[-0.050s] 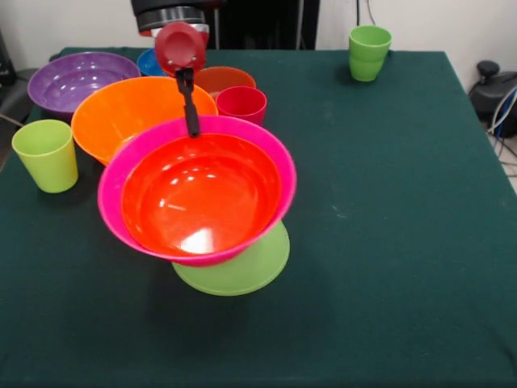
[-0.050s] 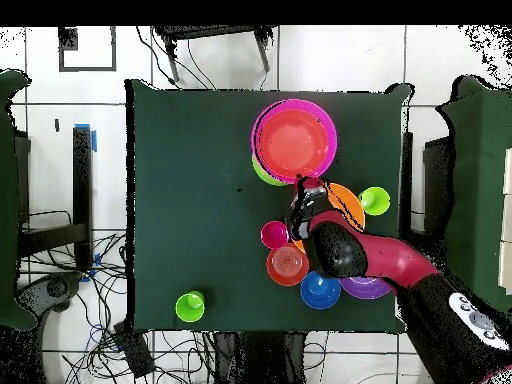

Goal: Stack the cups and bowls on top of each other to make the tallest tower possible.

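a: where is the tower?

b: it stands near the middle of the dark green worktop [image 1: 404, 242]. at the bottom is a round lime green plastic bowl [image 1: 246, 271], turned rim down. above it the end effector holds a big shiny pink plastic bowl [image 1: 113, 212], tipped a bit toward the camera in the front view. a shiny orange-red bowl [image 1: 198, 194] sits inside the pink one.

a: and the robot's end effector [image 1: 192, 121]?

b: it hangs right at the far rim of the pink bowl. i see one thin black finger pointing down there, under a round red part of the arm [image 2: 400, 265]. the end effector is closed on the rim.

a: what else is on the worktop?

b: just behind the tower is a large yellow-orange plastic bowl [image 1: 121, 113], touching the pink one. behind that is a shiny purple bowl [image 1: 69, 79]. a small blue bowl [image 1: 148, 61] peeks out beside the purple one, partly hidden by the arm. a small dark orange bowl [image 1: 226, 78] sits behind a little red-pink plastic cup [image 1: 241, 103], and that cup is just beside the pink bowl's rim.

a: any more cups?

b: yes. one light green plastic cup [image 1: 46, 155] stands upright at the edge by the yellow-orange bowl. another light green cup [image 1: 369, 52] stands well apart at the far corner.
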You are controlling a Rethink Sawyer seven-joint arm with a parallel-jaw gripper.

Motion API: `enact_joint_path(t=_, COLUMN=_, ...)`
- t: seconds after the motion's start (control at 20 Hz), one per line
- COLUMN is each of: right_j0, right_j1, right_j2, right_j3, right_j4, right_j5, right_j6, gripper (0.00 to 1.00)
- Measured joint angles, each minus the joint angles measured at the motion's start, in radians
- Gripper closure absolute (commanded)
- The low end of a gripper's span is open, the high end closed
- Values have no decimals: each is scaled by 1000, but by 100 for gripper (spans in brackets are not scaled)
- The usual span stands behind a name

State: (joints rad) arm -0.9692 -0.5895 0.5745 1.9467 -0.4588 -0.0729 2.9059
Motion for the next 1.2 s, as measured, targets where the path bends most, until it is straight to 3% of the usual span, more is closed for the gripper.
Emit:
enact_joint_path(t=0.4, right_j0=0, right_j1=16, right_j2=-6, right_j3=17, right_j4=-9, right_j5=-2, right_j6=0, gripper=100)
enact_joint_path(t=0.95, right_j0=162, right_j1=41, right_j2=-69, right_j3=17, right_j4=-9, right_j5=-149, right_j6=0, gripper=100)
enact_joint_path(t=1.2, right_j0=194, right_j1=44, right_j2=-78, right_j3=17, right_j4=-9, right_j5=-172, right_j6=0, gripper=100)
